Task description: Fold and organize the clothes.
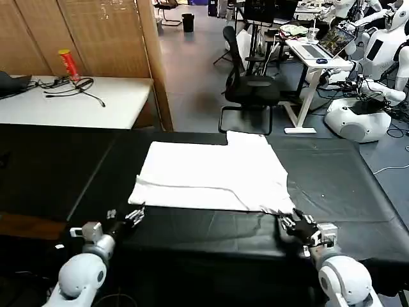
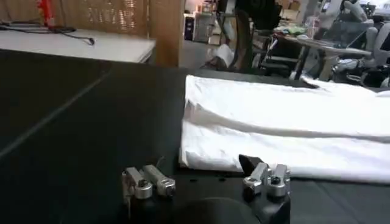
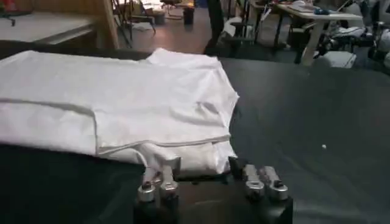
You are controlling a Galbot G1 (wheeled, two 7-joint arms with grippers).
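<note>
Both grippers sit at the near edge of the black-clothed surface (image 1: 332,192) in the head view: the left gripper (image 1: 128,217) short of the T-shirt's (image 1: 214,176) near left corner, the right gripper (image 1: 295,225) at its near right corner. The white T-shirt lies partly folded across the middle of the surface.

From the left wrist, the left gripper (image 2: 207,181) has its fingers (image 2: 149,182) apart, empty, just short of the T-shirt's (image 2: 286,128) near edge.

From the right wrist, the right gripper (image 3: 207,182) has fingers (image 3: 259,181) apart, either side of the T-shirt's (image 3: 128,103) near corner.
</note>
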